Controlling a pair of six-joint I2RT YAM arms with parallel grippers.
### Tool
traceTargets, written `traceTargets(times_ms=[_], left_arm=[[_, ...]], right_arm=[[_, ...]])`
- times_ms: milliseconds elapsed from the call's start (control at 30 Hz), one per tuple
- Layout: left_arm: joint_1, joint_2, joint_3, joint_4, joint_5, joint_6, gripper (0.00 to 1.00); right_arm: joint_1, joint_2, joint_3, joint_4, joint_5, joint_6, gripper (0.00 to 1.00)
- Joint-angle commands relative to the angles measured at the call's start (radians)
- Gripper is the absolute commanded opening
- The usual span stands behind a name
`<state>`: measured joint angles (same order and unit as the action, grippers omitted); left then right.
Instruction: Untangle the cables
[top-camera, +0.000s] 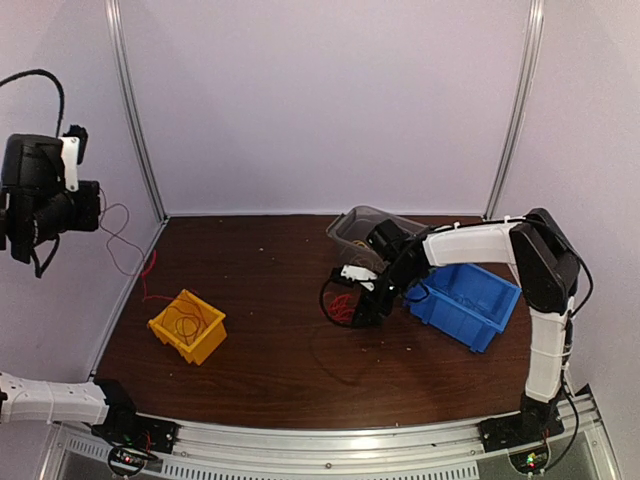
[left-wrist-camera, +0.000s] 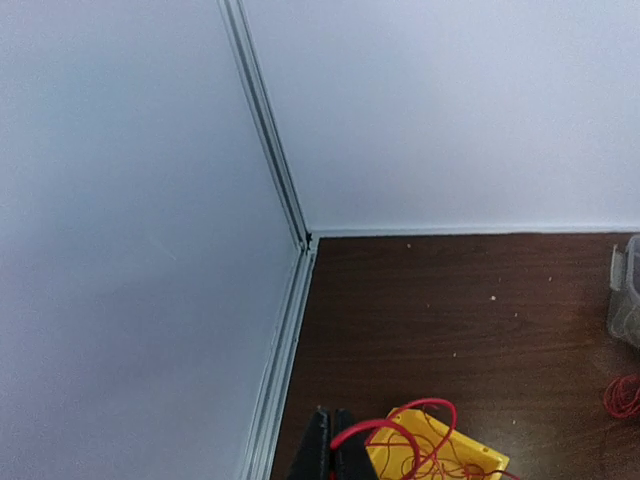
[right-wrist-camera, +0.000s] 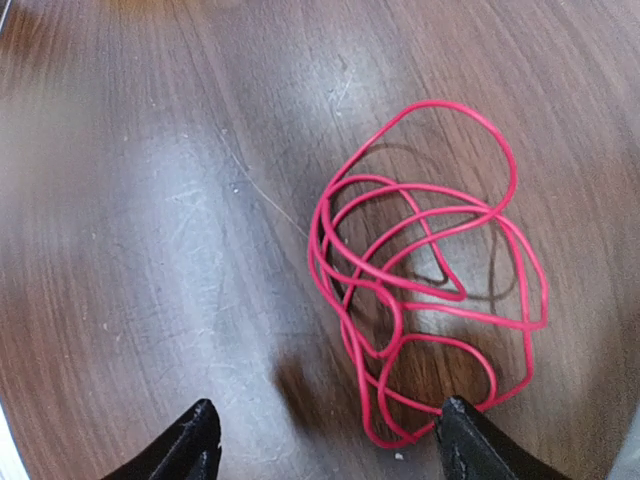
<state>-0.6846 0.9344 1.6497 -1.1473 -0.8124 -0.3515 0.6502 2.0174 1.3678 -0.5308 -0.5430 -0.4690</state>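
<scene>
Dark wooden surface (top-camera: 270, 350) boxed in by white walls, with two metal posts standing at the far corners. Counted across it: three bins, two red cables, two arms.

High above the left edge, left gripper (left-wrist-camera: 333, 432) pressed closed, pinching one thin red strand (left-wrist-camera: 430, 401). Strand slack, looping down from the fingers to the one yellow bin (top-camera: 187, 325), set askew near the front-left corner, with more red wire inside. Number of separate wires in that bin not to be told.

Right of the surface's centre, one red coil (right-wrist-camera: 425, 290), several loops crossing one another, flat on the bare wood and apart from every bin. Right gripper (right-wrist-camera: 330, 440) directly over it, fingers spread wide, nothing held. One fingertip just beside the coil's nearest loop, contact not clear.

Behind that gripper, near the far edge, one clear bin (top-camera: 365, 228). Right of the coil, toward the right edge, one blue bin (top-camera: 463, 303), also askew, just below the arm's white forearm.
</scene>
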Motion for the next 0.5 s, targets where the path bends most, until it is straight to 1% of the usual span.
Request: traceTargets(times_ms=[0,67,200,367,467], left_arm=[[-0.006,-0.05,-0.206,-0.042,0.076,-0.109,0.0],[-0.006,-0.079,-0.294,0.014,0.087,-0.126,0.0],[-0.004,-0.097,-0.477,0.173,0.14,-0.123,0.0],[0.004,-0.031,-0.641,0.308,0.161,-0.113,0.0],[0.015,0.032,-0.665,0.359,0.176,-0.114,0.0]], right_arm=[[0.001,-0.086,0.113,-0.148,0.033,-0.041,0.77],[0.008,-0.078,0.182,-0.185,0.025,-0.048,0.77],[0.043,-0.053,0.257,-0.219,-0.002,-0.051,0.78],[0.088,-0.044,0.253,-0.203,-0.008,-0.038,0.78],[0.094,-0.054,0.223,-0.19,-0.013,-0.034,0.78]])
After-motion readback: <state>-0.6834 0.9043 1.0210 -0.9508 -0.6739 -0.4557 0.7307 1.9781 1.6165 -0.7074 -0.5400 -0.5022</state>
